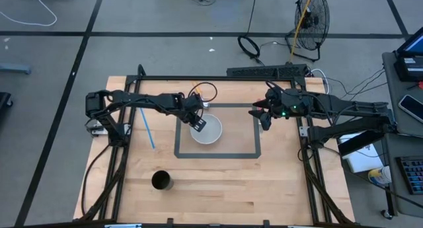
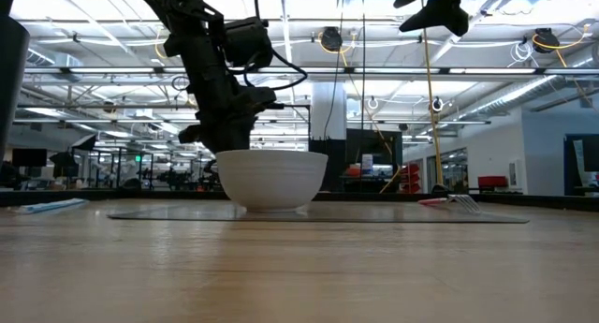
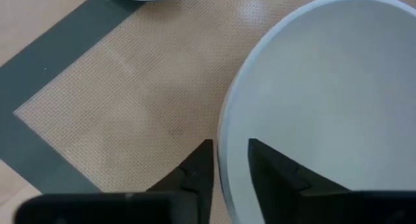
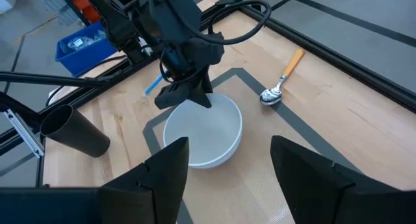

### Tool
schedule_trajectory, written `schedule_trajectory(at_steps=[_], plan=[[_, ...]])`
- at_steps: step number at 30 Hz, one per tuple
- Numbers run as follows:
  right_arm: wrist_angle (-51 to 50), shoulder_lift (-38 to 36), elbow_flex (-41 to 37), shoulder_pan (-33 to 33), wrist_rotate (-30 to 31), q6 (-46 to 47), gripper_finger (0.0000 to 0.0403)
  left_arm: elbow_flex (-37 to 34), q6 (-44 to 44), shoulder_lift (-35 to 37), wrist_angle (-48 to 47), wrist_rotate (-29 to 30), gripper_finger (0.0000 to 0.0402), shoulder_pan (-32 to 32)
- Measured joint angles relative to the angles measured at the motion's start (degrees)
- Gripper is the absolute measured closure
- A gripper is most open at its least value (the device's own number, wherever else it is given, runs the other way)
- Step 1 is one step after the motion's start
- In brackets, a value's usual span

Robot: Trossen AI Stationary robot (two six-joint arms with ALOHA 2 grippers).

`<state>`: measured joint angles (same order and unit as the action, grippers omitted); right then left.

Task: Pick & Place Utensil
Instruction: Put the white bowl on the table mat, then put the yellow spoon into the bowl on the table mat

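Note:
A white bowl (image 1: 209, 131) (image 2: 271, 178) stands on its base on the grey-bordered mat (image 1: 244, 154). My left gripper (image 1: 197, 124) (image 3: 231, 175) is at the bowl's left rim, opening around it. My right gripper (image 1: 262, 117) (image 4: 227, 165) is open and hangs high above the mat's right side (image 2: 435, 14), touching nothing. A spoon with an orange handle (image 4: 281, 82) lies just beyond the mat's far edge. A fork with a red handle (image 2: 449, 201) lies at the mat's far right corner. A blue stick-like utensil (image 1: 147, 127) lies left of the mat. My left gripper is letting go of the bowl's rim (image 3: 224, 152) on the side toward the table's left. One finger (image 3: 279, 175) is inside the bowl and one finger (image 3: 195, 178) is outside. The fingers come from above, pointing down. The bowl stands upright with its base on the mat (image 2: 271, 209).
A black cup (image 1: 162, 181) (image 4: 75, 130) stands upright near the table's near-left part. A dark frame (image 1: 218, 78) runs around the table. Bare wood (image 1: 251, 188) lies between the mat and the near edge.

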<state>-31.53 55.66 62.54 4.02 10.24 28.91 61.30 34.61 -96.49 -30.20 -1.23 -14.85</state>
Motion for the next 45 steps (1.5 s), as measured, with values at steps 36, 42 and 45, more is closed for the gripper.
schedule_trajectory(at_steps=[36, 42, 45], plan=[[0.10, 0.42, 0.04, -0.04, -10.59, -2.55, 0.0196, 0.00, -10.14, 27.26, -8.92, 1.27, 0.0176, -1.46], [0.49, 2.39, 0.07, 0.05, -9.81, 0.59, 0.0202, 0.00, -11.15, 32.53, -17.18, -1.37, 0.0176, 0.79], [0.22, 3.84, 0.07, 0.94, -3.83, 2.06, 0.0202, 0.00, -13.40, 33.84, -18.68, 2.43, 0.0176, 2.25]])
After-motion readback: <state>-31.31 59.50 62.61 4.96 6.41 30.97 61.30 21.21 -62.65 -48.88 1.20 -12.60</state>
